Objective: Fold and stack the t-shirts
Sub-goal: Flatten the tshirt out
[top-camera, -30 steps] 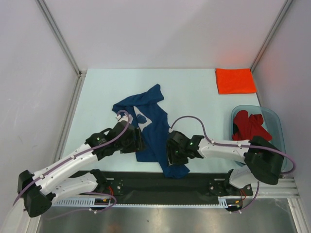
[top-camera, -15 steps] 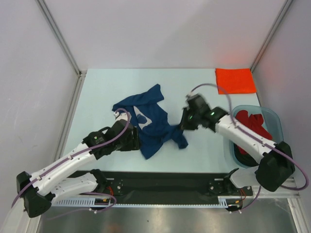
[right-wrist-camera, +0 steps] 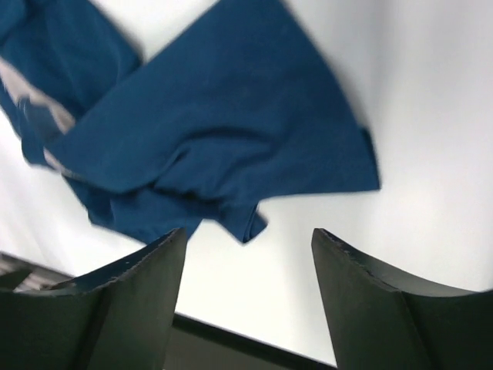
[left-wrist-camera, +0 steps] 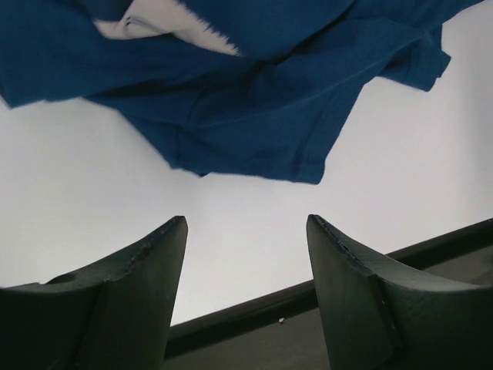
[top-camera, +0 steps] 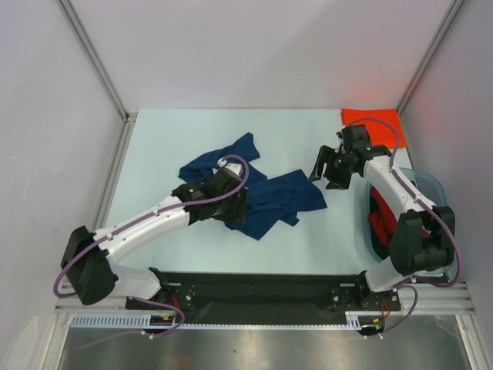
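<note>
Both empty, left fingers point(left-wrist-camera: 115, 308) wide apart, right fingers point(right-wrist-camera: 127, 304) wide apart, navy t-shirt point(top-camera: 281, 196) just moved.

We're in a robot lab cell: plain white panels point(top-camera: 254, 46) all round, aluminium posts point(top-camera: 92, 58) upper left and right, pale tabletop point(top-camera: 169, 131) below.

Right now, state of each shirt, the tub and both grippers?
navy t-shirt: rumpled, unfolded, lying on the table, in neither gripper
orange t-shirt: folded flat, far right corner
red t-shirt: bunched in the tub, unfolded
tub: upright, holding the red t-shirt
left gripper: open, empty, at the navy t-shirt's edge
right gripper: open, empty, clear of the cloth
</note>
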{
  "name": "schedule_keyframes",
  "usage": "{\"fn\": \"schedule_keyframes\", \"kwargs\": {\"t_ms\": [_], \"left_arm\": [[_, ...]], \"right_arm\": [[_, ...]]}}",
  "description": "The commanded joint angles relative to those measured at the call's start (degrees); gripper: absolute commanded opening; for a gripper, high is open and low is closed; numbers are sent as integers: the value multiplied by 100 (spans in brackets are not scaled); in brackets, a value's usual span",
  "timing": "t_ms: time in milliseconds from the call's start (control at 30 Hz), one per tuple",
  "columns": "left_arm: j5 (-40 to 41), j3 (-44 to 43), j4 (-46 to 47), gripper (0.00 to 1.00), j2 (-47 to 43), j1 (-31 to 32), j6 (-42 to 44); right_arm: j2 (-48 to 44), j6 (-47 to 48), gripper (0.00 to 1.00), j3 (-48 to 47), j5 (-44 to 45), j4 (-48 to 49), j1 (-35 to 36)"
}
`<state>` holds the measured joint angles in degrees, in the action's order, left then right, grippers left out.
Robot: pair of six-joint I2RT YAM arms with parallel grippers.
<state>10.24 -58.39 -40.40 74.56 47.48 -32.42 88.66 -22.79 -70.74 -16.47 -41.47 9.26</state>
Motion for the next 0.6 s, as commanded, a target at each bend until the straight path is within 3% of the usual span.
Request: {"fn": "schedule_keyframes", "kwargs": {"t_ms": [0, 67, 267, 467, 567], "left_arm": [[-443, -558, 655, 70, 643, 24, 456], [-435, -795, 797, 71, 1084, 42, 509], [56, -2622, 499, 71, 3009, 270, 395], [1181, -4696, -976, 77, 4573, 516, -238], [1340, -5041, -1259, 80, 4882, 621, -405]], "right_arm": [[-586, 73, 70, 375, -94, -256, 208], [-876, 11, 67, 569, 38, -265, 235], [-1404, -59, 62, 1080, 364, -686, 156], [-1852, 99, 62, 1255, 426, -1038, -2], [-2168, 81, 62, 1422, 399, -1082, -64]]}}
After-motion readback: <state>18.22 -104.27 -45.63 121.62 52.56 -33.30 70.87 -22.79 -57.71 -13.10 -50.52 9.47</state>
